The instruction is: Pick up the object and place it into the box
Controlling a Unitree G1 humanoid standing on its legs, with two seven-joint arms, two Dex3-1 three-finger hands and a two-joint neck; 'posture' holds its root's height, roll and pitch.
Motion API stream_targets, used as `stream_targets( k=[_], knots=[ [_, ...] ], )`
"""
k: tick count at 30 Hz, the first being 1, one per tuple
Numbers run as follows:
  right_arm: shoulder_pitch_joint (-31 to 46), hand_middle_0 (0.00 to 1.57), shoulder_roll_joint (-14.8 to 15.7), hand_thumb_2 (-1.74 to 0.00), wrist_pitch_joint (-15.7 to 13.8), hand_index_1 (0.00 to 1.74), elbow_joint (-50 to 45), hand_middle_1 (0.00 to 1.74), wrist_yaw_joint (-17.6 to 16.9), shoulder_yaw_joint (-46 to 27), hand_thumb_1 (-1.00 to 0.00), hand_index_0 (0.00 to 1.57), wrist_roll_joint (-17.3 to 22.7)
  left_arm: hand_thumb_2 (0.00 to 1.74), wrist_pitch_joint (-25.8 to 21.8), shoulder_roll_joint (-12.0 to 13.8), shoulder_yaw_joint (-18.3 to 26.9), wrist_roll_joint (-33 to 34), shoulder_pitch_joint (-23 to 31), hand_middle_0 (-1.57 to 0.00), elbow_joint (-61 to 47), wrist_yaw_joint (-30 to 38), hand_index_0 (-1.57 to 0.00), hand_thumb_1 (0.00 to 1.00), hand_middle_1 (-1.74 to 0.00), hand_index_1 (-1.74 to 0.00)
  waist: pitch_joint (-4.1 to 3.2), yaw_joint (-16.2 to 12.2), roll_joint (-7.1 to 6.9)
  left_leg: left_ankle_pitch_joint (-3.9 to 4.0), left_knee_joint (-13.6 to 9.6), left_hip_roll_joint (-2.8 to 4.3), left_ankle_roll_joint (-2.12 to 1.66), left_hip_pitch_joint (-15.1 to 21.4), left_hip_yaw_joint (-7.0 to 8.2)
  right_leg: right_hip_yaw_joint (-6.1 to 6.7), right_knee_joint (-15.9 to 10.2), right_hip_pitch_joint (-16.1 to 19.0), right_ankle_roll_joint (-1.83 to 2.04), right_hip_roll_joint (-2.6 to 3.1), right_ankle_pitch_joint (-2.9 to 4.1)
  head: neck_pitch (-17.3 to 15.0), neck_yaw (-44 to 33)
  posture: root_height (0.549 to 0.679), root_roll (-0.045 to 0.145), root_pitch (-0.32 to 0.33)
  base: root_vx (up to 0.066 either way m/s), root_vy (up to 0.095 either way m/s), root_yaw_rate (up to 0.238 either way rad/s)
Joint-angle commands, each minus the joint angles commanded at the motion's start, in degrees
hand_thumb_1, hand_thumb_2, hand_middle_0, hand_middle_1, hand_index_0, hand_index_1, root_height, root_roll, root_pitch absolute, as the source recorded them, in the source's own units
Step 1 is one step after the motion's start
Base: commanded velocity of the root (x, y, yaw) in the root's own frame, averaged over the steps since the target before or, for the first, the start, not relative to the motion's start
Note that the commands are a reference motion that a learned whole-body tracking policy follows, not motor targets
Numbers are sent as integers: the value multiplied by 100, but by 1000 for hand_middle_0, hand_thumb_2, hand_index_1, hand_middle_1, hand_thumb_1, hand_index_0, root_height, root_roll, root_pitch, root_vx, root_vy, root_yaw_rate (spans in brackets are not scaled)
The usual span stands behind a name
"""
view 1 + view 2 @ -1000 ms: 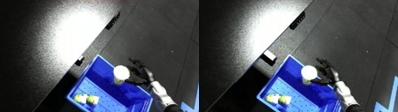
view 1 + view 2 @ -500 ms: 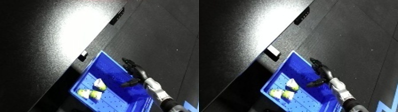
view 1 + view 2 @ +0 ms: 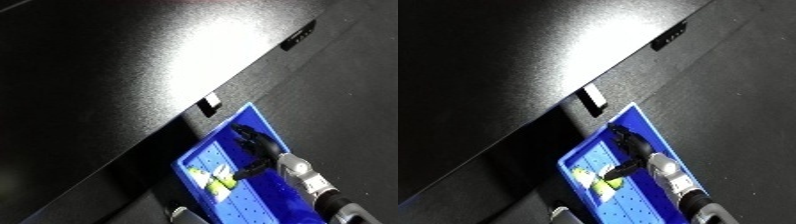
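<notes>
Right hand (image 3: 255, 149) over the blue bin (image 3: 266, 131), fingers spread and relaxed, holding nothing as far as I see. Pale yellow-green object (image 3: 595, 181) lies on the bin floor, in the near-left part, just below my thumb; touching or not, can't tell. Silver forearm (image 3: 306, 177) enters from lower right. Bin sits beside the black table (image 3: 124, 70) edge, white tag (image 3: 590, 98) on that edge.

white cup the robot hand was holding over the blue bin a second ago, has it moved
Yes. The white cup has gone down into the blue plastic bin, lying beside the yellow-green objects; the right robot hand is open above.
</notes>
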Motion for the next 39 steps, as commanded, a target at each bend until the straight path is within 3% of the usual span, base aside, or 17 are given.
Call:
stream_targets(
  k=[10, 16, 20, 25, 34, 39],
  knots=[
    [-597, 0, 380, 0, 468, 0, 794, 0, -184, 458, 0, 0, -535, 0, 145, 81, -78, 308, -185, 0, 93, 94, 0, 0, 0, 0, -71, 434, -146, 176, 121, -21, 3, -119, -253, -278, 73, 184, 5, -165, -12, -112, -2302, 634, 79, -36, 4, -85, 181],
    [-614, 0, 555, 0, 563, 0, 1050, 0, -386, 626, 0, 0, -703, 0, 212, 149, -105, 524, -265, 0, 140, 47, 0, 0, 0, 0, -72, 635, -205, 294, 86, -40, 4, -127, -351, -462, 111, 306, 59, -264, 8, 92, -3708, 634, 72, -53, 19, -68, 231],
    [-559, 0, 638, 0, 658, 0, 1058, 0, -508, 679, 0, 0, -606, 0, 258, 195, -180, 600, -339, 0, 94, 21, 0, 0, 0, 0, -34, 723, -218, 294, 68, -62, 39, -164, -396, -581, 224, 290, 119, -337, 19, 147, -4505, 632, 67, -59, -1, -50, 209],
    [-486, 0, 803, 0, 666, 0, 1032, 0, -631, 793, 0, 0, -459, 0, 257, 272, -217, 567, -391, 0, 26, 31, 0, 0, 0, 0, 52, 808, -270, 270, 210, -72, 73, -262, -469, -692, 338, 276, 175, -400, 2, 161, -5241, 629, 63, -66, -11, -39, 94],
    [-435, 0, 984, 0, 483, 0, 1318, 0, -478, 918, 0, 0, -335, 0, 125, 381, -167, 415, -413, 0, -3, 49, 0, 0, 0, 0, 164, 944, -323, 174, 419, -78, 157, -323, -514, -777, 453, 324, 231, -476, -51, 115, -5991, 627, 56, -80, 8, -5, 2],
    [-463, 0, 1026, 0, 404, 0, 1491, 0, -443, 957, 0, 0, -286, 0, -48, 435, -131, 297, -429, 0, -19, -19, 0, 0, 0, 0, 172, 997, -334, 168, 403, -77, 169, -310, -534, -804, 465, 348, 244, -492, -71, 87, -6047, 626, 53, -83, 12, 7, 17]
  ],
)
